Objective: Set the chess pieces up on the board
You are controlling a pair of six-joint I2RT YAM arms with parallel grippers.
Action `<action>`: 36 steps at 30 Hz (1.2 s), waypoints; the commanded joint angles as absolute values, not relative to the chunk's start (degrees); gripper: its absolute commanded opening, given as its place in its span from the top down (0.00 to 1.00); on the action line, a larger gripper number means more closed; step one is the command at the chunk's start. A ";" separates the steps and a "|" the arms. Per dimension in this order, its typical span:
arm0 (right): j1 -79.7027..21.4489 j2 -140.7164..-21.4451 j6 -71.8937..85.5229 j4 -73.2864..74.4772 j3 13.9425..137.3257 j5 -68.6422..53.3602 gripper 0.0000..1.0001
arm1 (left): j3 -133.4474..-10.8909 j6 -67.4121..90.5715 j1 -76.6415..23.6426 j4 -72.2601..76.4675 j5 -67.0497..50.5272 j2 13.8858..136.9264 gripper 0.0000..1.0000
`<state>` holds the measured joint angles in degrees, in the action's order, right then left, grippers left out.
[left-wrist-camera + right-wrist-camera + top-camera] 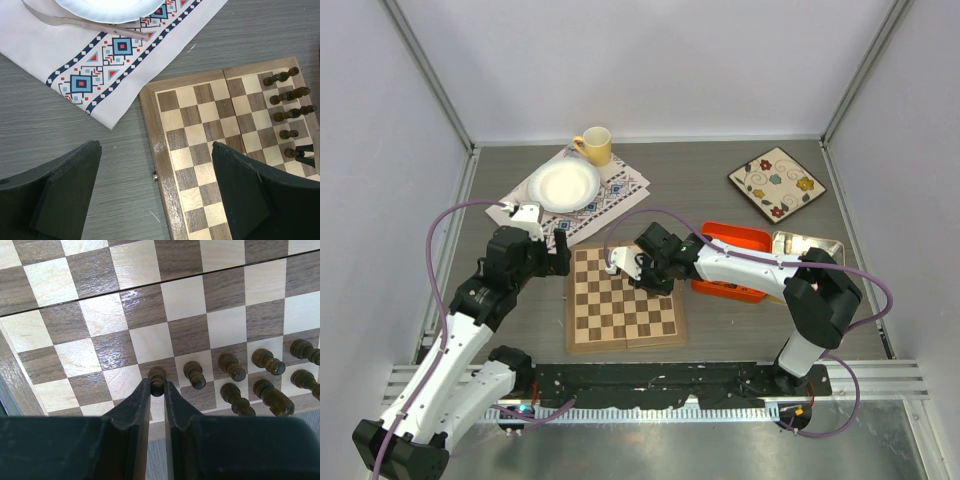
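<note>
R hand point(157, 386) pinches dark pawn point(157, 375) near board point(151, 117) edge; L hand point(156, 152) wide open over opp. border.

Left pincer point(155, 147) gapes wide (held aloft), right pincer point(156, 385) pinched nearly closed.

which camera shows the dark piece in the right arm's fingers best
The right wrist view: the dark piece sits close up between the right fingers. The left wrist view shows it small at the frame's right edge; in the top view the right arm hides it.
</note>
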<state>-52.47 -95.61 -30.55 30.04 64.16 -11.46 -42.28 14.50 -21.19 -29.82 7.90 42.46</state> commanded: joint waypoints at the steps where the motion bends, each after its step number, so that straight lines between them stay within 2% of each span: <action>1: -52.82 -94.04 -31.38 31.55 65.21 -10.55 0.80 | -42.19 13.89 -20.92 -27.16 7.47 41.75 0.04; 12: -52.65 -93.78 -30.32 32.43 67.85 -11.34 0.61 | -42.36 13.97 -20.83 -27.25 7.38 41.57 0.04; 22: -49.58 -89.92 -32.51 38.92 74.34 -16.34 0.58 | -43.50 17.30 -20.92 -27.16 4.23 40.78 0.00; 28: -35.88 -83.59 -33.84 42.72 72.52 -29.43 0.57 | -43.86 23.28 -20.92 -24.88 -4.91 41.13 0.00; 36: -17.24 -78.92 -35.50 40.96 63.29 -28.48 0.50 | -41.66 31.19 -20.92 -14.61 -18.61 41.92 0.01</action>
